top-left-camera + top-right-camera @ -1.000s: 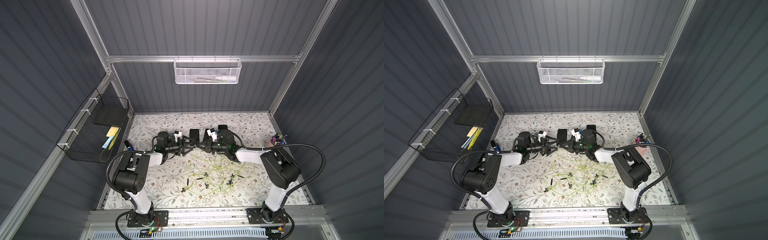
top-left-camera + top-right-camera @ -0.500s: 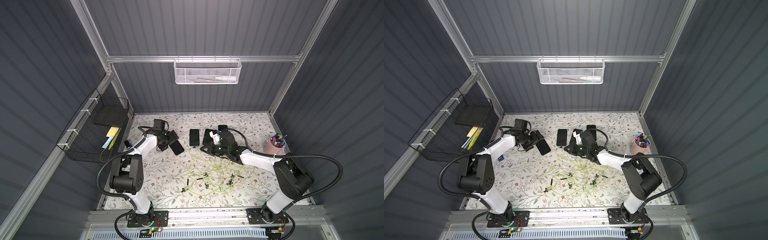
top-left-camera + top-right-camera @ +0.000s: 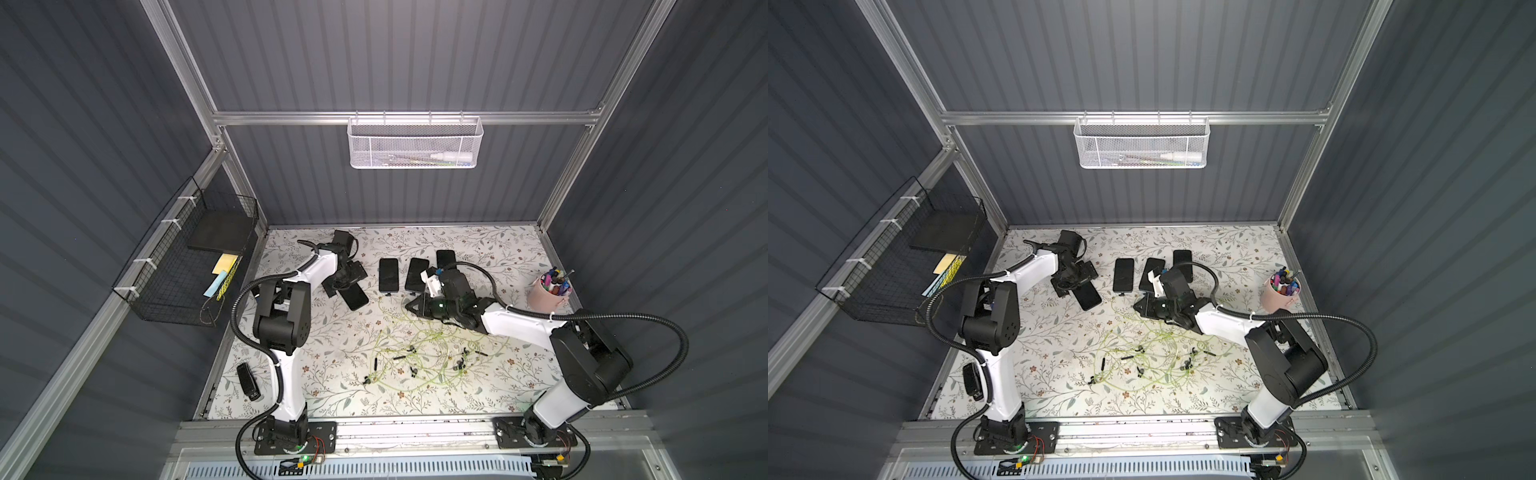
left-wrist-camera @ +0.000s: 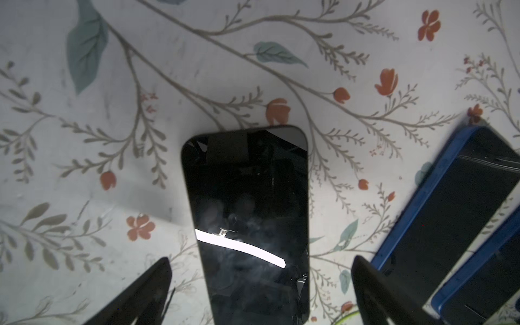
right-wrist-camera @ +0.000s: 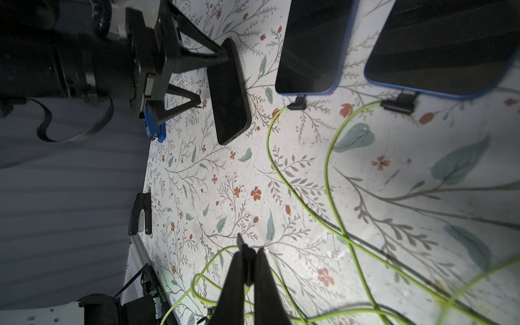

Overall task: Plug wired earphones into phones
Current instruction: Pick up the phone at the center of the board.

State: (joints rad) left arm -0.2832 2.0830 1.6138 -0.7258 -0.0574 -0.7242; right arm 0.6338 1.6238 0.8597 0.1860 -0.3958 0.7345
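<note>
Four phones (image 3: 388,274) lie screen-up across the far half of the floral counter (image 3: 316,345); two wear blue cases, each with a black plug (image 5: 297,105) seated in its end. The left claw (image 4: 261,261) hangs spread wide over the tilted phone (image 4: 247,211). The right claw (image 5: 250,253) is pinched together on a plug of the wired earphones (image 3: 419,359), which lie tangled mid-counter. Small print on a board (image 5: 159,295) at the counter's edge is too blurred to read.

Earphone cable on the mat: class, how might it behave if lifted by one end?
The earphone cable lies in loose curves, so probably floppy and sagging. It looks thin, likely light. Strands cross in the tangle, so others may drag along.
</note>
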